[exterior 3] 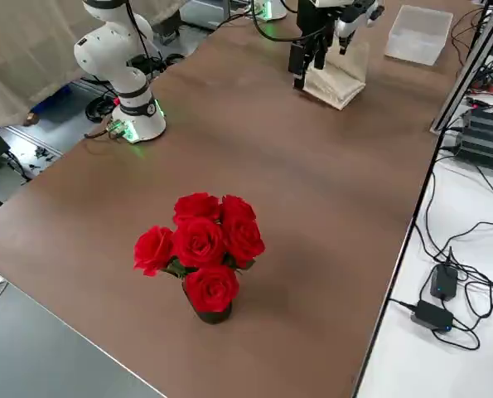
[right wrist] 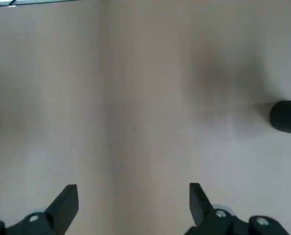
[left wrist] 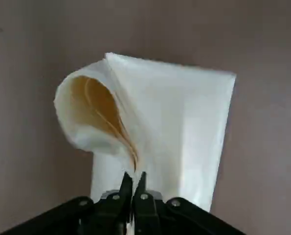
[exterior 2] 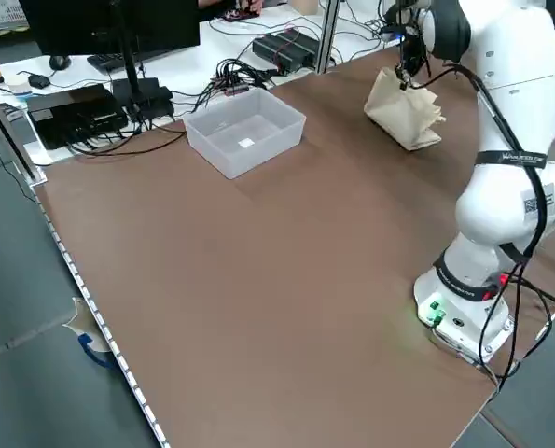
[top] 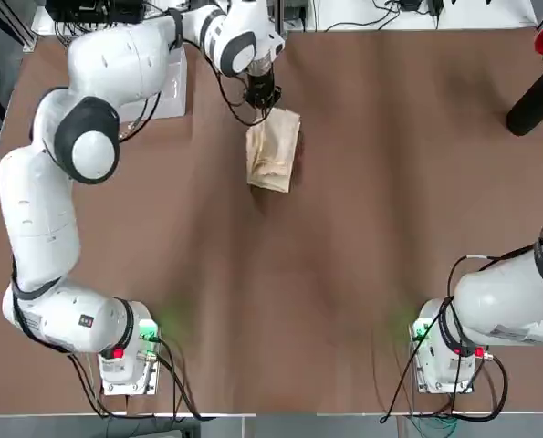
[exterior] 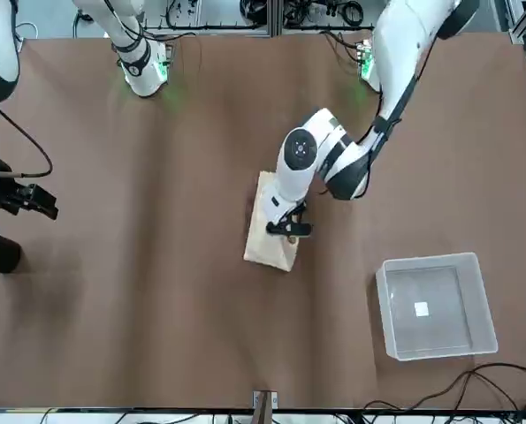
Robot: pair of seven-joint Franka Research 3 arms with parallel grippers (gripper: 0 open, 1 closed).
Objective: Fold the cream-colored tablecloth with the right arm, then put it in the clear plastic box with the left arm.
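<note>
Pinching the folded cream-colored tablecloth (left wrist: 160, 122) by one edge, my left fingers (left wrist: 134, 183) are clamped tight; my right fingers (right wrist: 69, 198) stand wide open, empty, above the table (top: 362, 228).

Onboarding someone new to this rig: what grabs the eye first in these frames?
The left gripper, pinched shut on an edge of the folded cream-colored tablecloth at mid-table, lifting it. Next, the clear plastic box standing empty at the robot's far left. Then the red roses on the right side, near the open, idle right gripper.
</note>
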